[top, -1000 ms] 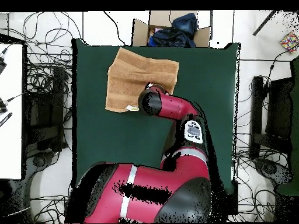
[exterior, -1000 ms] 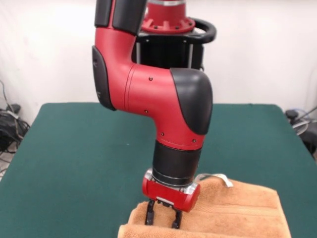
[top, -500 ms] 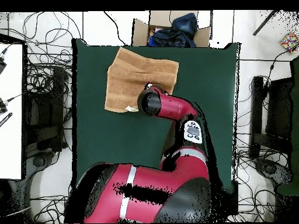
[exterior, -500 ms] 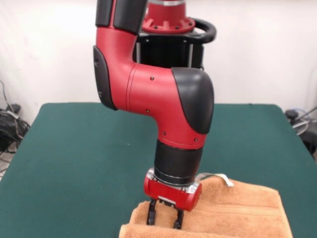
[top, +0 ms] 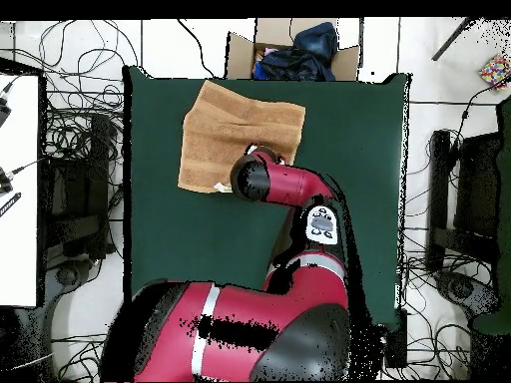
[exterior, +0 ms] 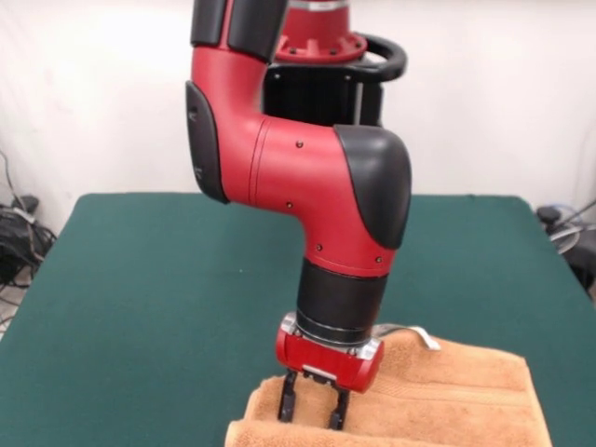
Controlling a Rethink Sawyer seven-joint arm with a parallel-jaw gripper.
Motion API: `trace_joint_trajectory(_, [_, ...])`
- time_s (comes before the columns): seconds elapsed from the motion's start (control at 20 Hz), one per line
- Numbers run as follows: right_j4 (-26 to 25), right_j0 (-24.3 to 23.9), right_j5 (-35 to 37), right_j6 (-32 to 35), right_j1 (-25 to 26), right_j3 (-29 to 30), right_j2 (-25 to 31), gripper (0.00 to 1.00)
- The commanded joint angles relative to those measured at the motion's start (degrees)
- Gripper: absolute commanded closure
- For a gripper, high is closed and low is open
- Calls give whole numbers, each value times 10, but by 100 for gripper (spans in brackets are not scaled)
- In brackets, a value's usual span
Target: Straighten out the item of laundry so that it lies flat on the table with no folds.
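Note:
The orange-tan towel [exterior: 447, 400] lies on the dark green table [exterior: 140, 279] at the front right of the front view, running out of the picture at the bottom. It has soft folds and a pale strip [exterior: 407, 331] curling up at its far edge. My gripper [exterior: 313, 410] points straight down with its fingers [exterior: 288, 404] spread, the tips resting on the towel near its left edge. In the overhead view the towel [top: 235, 125] lies near the table's [top: 339, 150] top left and my wrist [top: 250, 178] covers its lower right corner and hides the gripper.
A cardboard box [top: 289, 50] holding dark cloth stands just past the table's top edge in the overhead view. Cables [top: 75, 130] lie on the floor at both sides. The towel lies close to the table's edge.
The arm has shifted slightly to the right in the front view, and the gripper has stayed at the same height. The towel looks unchanged.

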Motion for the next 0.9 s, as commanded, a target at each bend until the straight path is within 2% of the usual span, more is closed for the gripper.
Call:
trace_joint_trajectory(0.05, [-26,30,58,49,71,89,40,0])
trace_joint_trajectory(0.3, [-24,29,70,45,68,90,40,0])
trace_joint_trajectory(0.45, [-24,13,77,35,67,94,59,0])
trace_joint_trajectory(0.8, [3,-16,179,20,56,106,92,0])
trace_joint_trajectory(0.9, [-2,-14,176,19,55,104,89,0])
